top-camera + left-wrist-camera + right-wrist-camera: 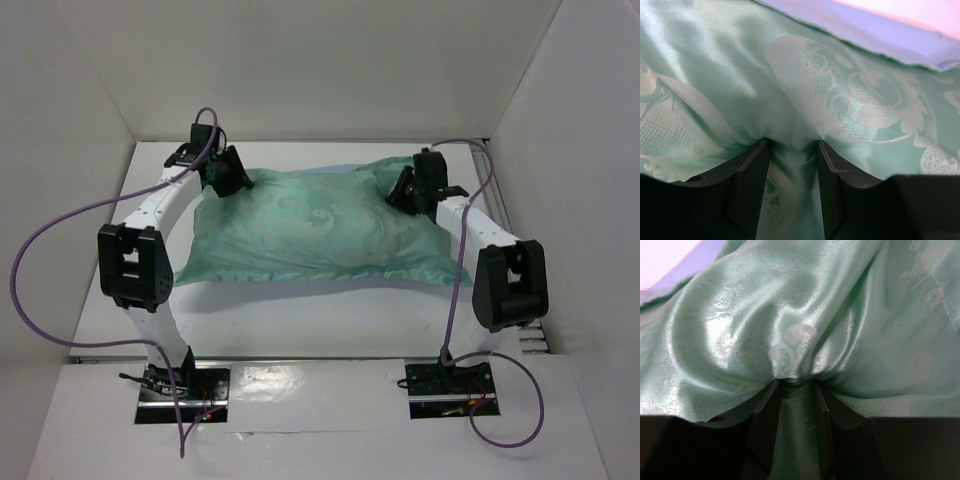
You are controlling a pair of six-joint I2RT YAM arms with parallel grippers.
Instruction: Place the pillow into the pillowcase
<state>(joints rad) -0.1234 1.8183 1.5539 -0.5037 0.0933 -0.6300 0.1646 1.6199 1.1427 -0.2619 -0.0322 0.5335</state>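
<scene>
The pillowcase (320,225) lies sea-green face up across the middle of the table and is loosely spread. A strip of its light blue face (338,167) shows along the far edge. No white pillow shows; it is hidden. My left gripper (232,178) presses into the far left corner. In the left wrist view my left gripper (793,145) is shut on a bunched fold of the pillowcase (815,85). My right gripper (412,195) sits at the far right corner. The right wrist view shows my right gripper (796,384) pinching a fold of the pillowcase (790,315).
White walls (60,120) close in the table on the left, back and right. The white table (300,320) runs between the pillowcase and the arm bases. Purple cables (30,300) loop from both arms, and a second purple cable (520,430) hangs near the right base.
</scene>
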